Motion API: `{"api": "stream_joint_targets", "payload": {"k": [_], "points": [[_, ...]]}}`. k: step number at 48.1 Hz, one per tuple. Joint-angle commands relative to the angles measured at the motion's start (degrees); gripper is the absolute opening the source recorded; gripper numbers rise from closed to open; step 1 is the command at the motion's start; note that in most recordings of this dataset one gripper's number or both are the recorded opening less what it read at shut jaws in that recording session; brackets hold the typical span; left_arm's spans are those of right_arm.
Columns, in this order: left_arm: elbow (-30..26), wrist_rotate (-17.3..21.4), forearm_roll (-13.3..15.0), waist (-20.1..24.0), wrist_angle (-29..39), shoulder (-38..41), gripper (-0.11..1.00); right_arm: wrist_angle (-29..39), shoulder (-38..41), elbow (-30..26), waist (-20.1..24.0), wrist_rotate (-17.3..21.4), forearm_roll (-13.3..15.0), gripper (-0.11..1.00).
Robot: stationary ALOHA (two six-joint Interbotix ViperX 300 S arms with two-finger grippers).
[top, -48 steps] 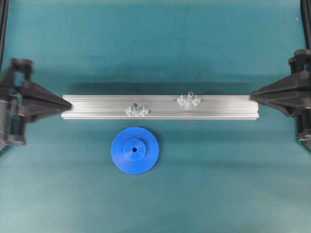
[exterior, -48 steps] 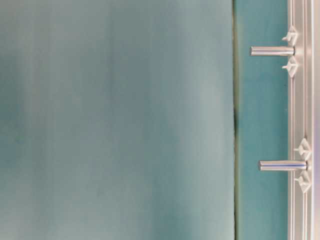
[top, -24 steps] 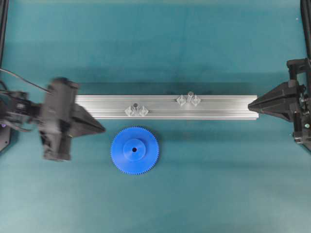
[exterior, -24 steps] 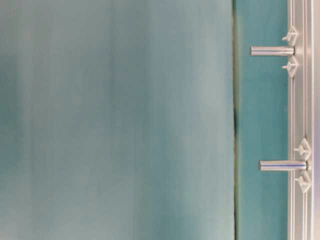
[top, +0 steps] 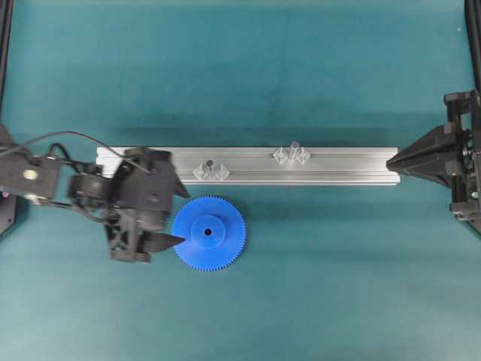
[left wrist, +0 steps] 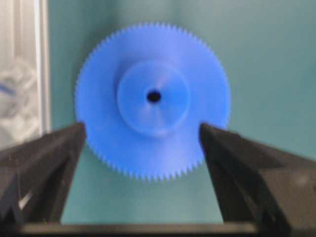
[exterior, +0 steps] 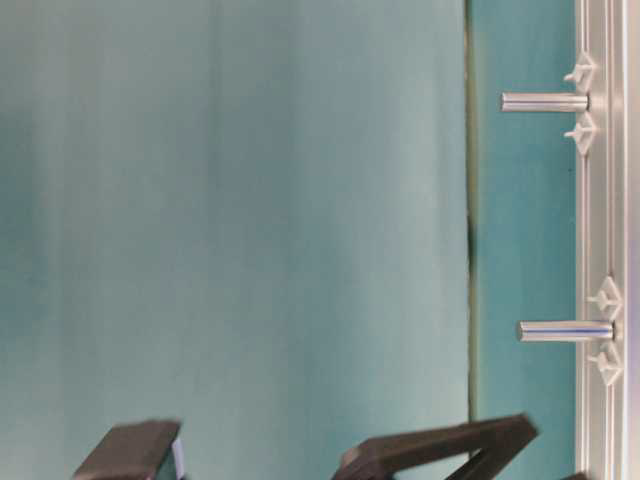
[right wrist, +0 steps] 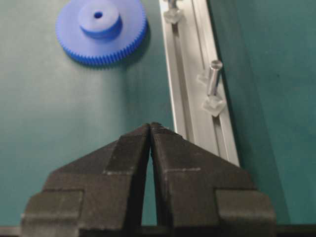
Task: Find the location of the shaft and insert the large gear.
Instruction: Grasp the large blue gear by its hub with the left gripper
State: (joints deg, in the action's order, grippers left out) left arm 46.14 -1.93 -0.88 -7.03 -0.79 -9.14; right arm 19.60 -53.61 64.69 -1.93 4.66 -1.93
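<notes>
The large gear (top: 218, 244), a blue toothed disc with a raised hub, lies flat on the teal mat just in front of the rail (top: 338, 165). Two upright grey shafts stand on the rail, one at the left (top: 210, 163) and one at the right (top: 294, 145), each between clear diamond mounts. My left gripper (top: 184, 219) is open at the gear's left rim. In the left wrist view its fingertips flank the gear's (left wrist: 108, 113) near edge without closing on it. My right gripper (top: 387, 160) is shut and empty at the rail's right end, far from the gear (right wrist: 101, 32).
The aluminium rail (right wrist: 190, 74) runs across the middle of the mat, with both shafts clear of my right gripper (right wrist: 150, 126). The table-level view shows both shafts (exterior: 545, 101) (exterior: 565, 330) and the left gripper's fingers (exterior: 440, 448) at the frame's bottom edge.
My left gripper has swung from the rail's left end to the gear's left side and gone from shut to open. The right gripper came down. The gear has not moved.
</notes>
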Motion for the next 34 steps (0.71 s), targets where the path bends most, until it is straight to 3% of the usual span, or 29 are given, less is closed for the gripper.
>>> {"api": "stream_joint_targets", "payload": {"k": [1,16,34], "points": [[-2.55,-0.09,-0.09,-0.35,0.09,2.11,0.92,0.44,0.26,-1.14,-0.26,0.44,0.09,0.14],[-8.7,0.09,-0.18,-0.97,3.43,11.25,0.92,2.02,-0.44,-0.7,-0.35,0.44,0.09,0.14],[-11.87,0.18,-0.18,-1.05,6.77,15.29,0.92,2.29,-2.72,0.53,-0.53,0.44,0.09,0.14]]}}
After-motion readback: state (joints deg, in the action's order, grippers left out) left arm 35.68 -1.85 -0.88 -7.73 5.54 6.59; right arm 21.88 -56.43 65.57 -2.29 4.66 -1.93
